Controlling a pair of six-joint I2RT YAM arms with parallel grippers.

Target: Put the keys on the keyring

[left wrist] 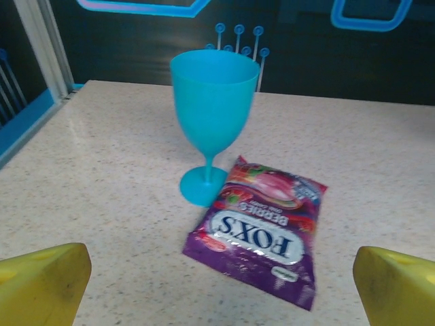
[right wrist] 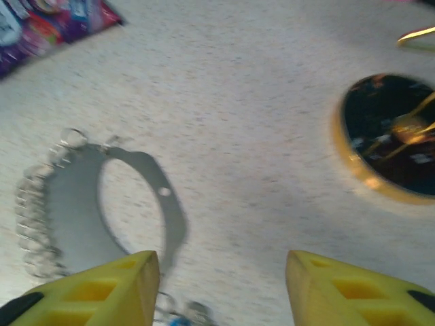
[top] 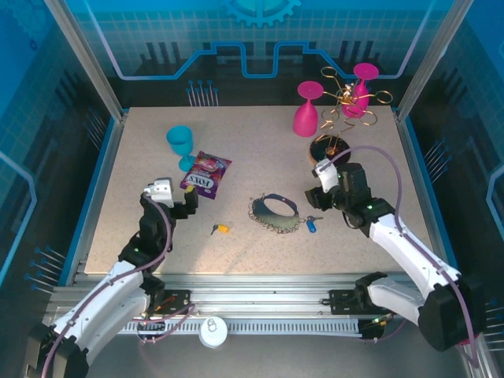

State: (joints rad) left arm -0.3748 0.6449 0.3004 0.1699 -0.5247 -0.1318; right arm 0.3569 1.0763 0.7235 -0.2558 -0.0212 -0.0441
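Note:
The keyring (top: 276, 214) lies flat mid-table, a dark loop fringed with small links; in the right wrist view the keyring (right wrist: 71, 204) is at the left. The blue key (top: 312, 224) rests just right of it, and a blur of the blue key (right wrist: 178, 319) is at the bottom edge. The yellow key (top: 220, 229) lies apart on the table, left of the ring. My right gripper (top: 316, 202) (right wrist: 221, 292) hovers over the blue key, open, nothing between its fingers (right wrist: 95, 288). My left gripper (top: 191, 206) (left wrist: 217, 292) is open wide, behind and to the left of the yellow key.
A purple candy packet (top: 205, 175) (left wrist: 262, 227) and a cyan goblet (top: 180, 143) (left wrist: 214, 109) stand ahead of the left gripper. The gold wire rack (top: 352, 102), its round base (right wrist: 391, 136), and a pink goblet (top: 307, 110) are at the back right.

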